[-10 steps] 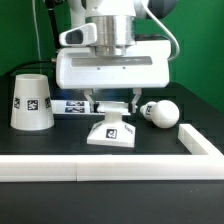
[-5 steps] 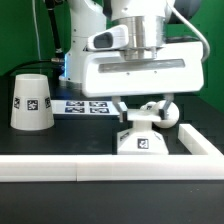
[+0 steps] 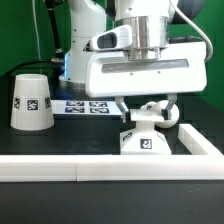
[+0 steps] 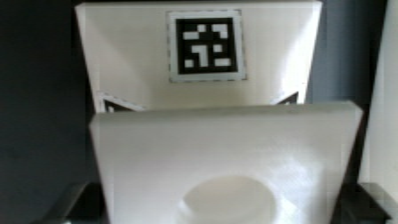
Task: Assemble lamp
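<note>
While your tool is clenched on the base, down on the surface beside the wall bars, exterior view's right, expect light, rigid, likely slick plastic; hold its flat sides.

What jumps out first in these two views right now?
The big white gripper fills the middle of the exterior view, closed on the stepped base, which sits just behind the front white bar. The round bulb peeks out close behind the base. The shade stands alone, wide end down, at the exterior view's left.
</note>
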Robot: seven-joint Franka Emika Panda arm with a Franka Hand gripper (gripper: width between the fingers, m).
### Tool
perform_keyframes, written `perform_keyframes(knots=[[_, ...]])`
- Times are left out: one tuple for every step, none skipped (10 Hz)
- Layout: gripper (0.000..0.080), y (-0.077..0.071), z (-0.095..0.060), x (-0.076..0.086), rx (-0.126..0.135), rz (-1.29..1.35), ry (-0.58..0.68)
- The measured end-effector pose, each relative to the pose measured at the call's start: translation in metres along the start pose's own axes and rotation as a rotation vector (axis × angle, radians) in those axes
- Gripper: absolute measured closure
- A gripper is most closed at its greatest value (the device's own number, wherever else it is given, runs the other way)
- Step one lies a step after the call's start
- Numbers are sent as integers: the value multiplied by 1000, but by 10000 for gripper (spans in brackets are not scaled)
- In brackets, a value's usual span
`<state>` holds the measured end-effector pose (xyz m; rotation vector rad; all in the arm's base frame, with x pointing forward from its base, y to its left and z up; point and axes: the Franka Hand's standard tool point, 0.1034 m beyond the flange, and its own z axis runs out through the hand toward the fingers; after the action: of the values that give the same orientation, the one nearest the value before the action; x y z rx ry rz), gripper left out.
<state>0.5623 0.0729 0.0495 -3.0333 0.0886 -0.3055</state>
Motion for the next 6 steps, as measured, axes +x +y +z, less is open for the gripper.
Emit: perform_keyframes(knots=[[265, -4, 2, 9, 5, -22, 10], [265, -6, 4, 18, 8, -31, 19], [265, -8, 5, 25, 10, -44, 27], [265, -8, 6, 29, 11, -54, 32], [265, -11, 7, 34, 13, -54, 38], [265, -17, 9, 38, 17, -59, 43]])
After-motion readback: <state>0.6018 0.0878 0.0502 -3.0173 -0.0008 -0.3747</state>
